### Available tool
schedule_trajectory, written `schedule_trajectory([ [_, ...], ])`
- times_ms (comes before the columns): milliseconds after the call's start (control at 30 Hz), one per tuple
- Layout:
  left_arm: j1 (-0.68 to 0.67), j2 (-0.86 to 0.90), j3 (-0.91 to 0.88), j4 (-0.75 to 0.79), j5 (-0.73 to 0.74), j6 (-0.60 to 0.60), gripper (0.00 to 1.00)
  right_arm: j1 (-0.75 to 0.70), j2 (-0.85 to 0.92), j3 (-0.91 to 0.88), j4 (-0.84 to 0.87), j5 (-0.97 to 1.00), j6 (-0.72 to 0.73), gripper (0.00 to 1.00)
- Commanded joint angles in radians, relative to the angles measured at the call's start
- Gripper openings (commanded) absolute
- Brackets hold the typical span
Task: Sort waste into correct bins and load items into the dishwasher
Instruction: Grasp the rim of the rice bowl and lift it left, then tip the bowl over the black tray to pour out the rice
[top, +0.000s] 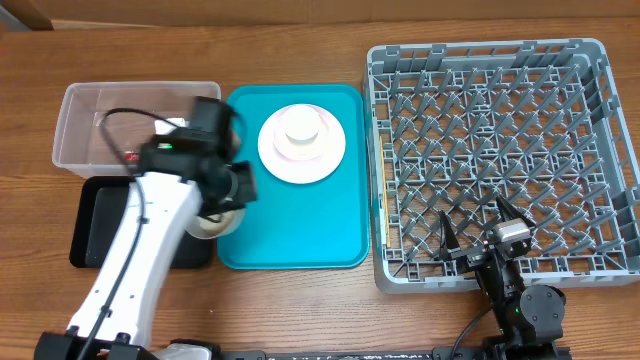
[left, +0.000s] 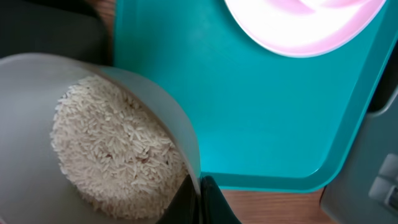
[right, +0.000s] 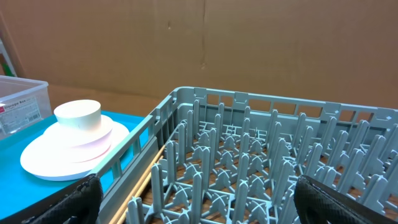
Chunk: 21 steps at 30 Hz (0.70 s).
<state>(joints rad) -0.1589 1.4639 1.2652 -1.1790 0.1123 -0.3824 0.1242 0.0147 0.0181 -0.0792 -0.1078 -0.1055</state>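
My left gripper (left: 199, 200) is shut on the rim of a pale grey-green bowl (left: 155, 106) holding loose white rice (left: 118, 149). In the overhead view that bowl (top: 213, 224) hangs at the teal tray's left edge, beside the black tray (top: 95, 225). The clear tub (top: 85, 125) sits behind, with a small red wrapper (top: 130, 157) inside. A white cup (top: 300, 124) stands on the pink plate (top: 302, 142). My right gripper (top: 485, 235) is open over the near edge of the grey dish rack (top: 500, 150), nothing between its fingers (right: 81, 199).
The teal serving tray (top: 290, 220) lies between the bins and the rack. Two thin wooden sticks (right: 149, 174) lie along the rack's left inner edge. Upright pegs (right: 249, 168) fill the rack. A cardboard wall (right: 217, 43) stands behind the table.
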Motion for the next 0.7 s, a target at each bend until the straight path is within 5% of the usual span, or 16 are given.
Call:
schedule_trajectory([
  [0, 0.171, -0.026, 0.019, -0.002, 0.218, 0.172, 0.04, -0.004, -0.012, -0.01, 0.005, -0.006, 0.0, 1.0],
  [333, 0.564, -0.026, -0.043, -0.009, 0.562, 0.356, 0.04, -0.004, -0.012, -0.01, 0.005, -0.006, 0.0, 1.0],
  [667, 0.85, -0.025, -0.271, 0.146, 0.966, 0.562, 0.04, -0.004, -0.012, -0.01, 0.005, -0.006, 0.0, 1.0],
])
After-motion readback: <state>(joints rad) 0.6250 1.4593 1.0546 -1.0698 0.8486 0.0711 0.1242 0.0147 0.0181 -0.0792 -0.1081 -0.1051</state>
